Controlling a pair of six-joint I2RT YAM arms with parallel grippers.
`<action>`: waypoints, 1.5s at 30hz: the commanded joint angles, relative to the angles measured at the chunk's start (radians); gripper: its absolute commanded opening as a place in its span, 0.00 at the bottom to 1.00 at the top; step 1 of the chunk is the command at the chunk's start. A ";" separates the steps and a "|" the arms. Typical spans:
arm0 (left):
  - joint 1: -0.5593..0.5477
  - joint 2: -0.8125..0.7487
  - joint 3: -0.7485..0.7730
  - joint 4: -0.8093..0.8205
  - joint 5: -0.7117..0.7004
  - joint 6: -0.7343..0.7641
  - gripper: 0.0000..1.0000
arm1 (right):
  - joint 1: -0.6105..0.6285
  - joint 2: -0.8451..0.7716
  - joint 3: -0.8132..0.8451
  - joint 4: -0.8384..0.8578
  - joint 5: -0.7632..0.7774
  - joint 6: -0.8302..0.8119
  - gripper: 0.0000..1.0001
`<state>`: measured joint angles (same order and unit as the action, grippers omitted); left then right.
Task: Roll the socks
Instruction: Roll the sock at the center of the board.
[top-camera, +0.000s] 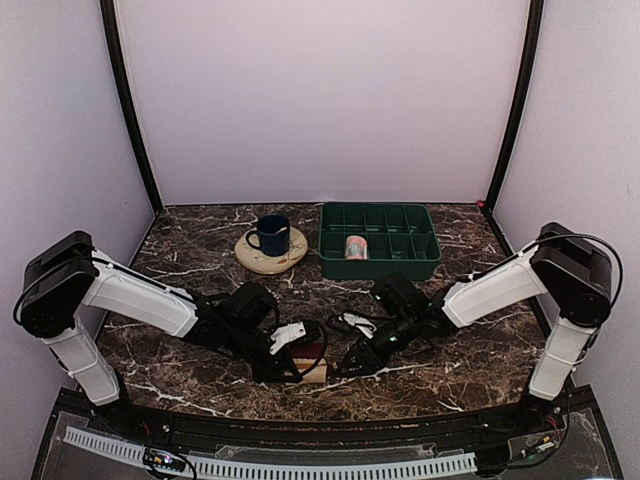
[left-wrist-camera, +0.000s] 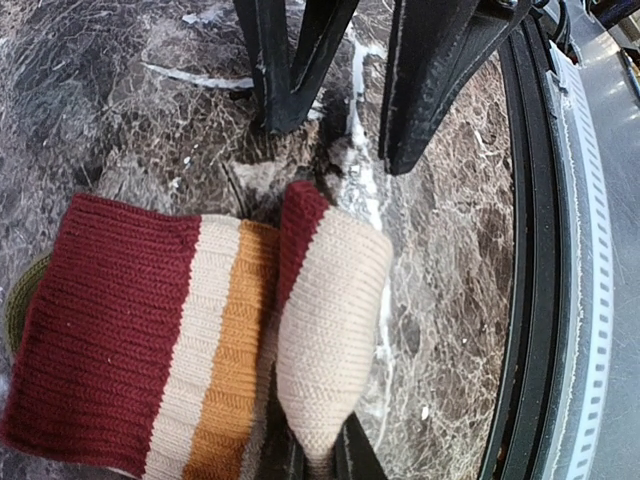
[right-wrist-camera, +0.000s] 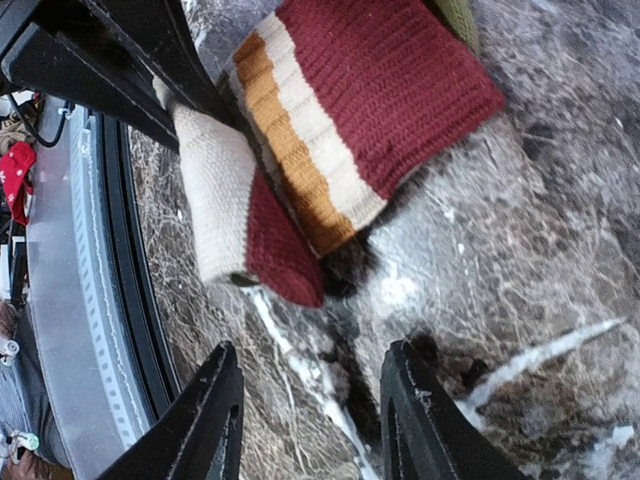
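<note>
Sock (top-camera: 311, 360) sits on the dark marble worktop (top-camera: 200, 250), right at the near edge, between the two arms. It's striped maroon, cream and orange, with a sliver of olive green at the far end, and it lies mostly flat. The cream end is folded up and over onto the stripes. The left tool (left-wrist-camera: 320, 462) has that cream fold pinched between its fingers, down low against the worktop. Facing it is the right tool (right-wrist-camera: 315, 420), fingers spread wide, planted just beside the folded end, nothing between them and not touching the knit. Further back, well apart from the action, a blue mug (top-camera: 271, 234) stands on a round wooden coaster (top-camera: 262, 260), beside a green compartment tray (top-camera: 425, 262) with a small roll (top-camera: 355, 247) in one cell.
</note>
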<state>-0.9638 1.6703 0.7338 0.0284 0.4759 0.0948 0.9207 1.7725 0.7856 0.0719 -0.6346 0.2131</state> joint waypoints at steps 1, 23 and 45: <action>0.009 0.028 -0.004 -0.094 -0.002 -0.016 0.00 | -0.008 -0.049 -0.037 0.053 0.046 0.015 0.44; 0.127 0.190 0.128 -0.277 0.321 -0.013 0.00 | 0.362 -0.237 -0.077 0.027 0.782 -0.225 0.47; 0.171 0.288 0.196 -0.395 0.418 0.042 0.00 | 0.480 -0.027 0.124 -0.028 0.925 -0.471 0.52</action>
<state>-0.7956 1.9205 0.9421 -0.2615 0.9401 0.1104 1.3895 1.7199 0.8703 0.0475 0.2882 -0.2153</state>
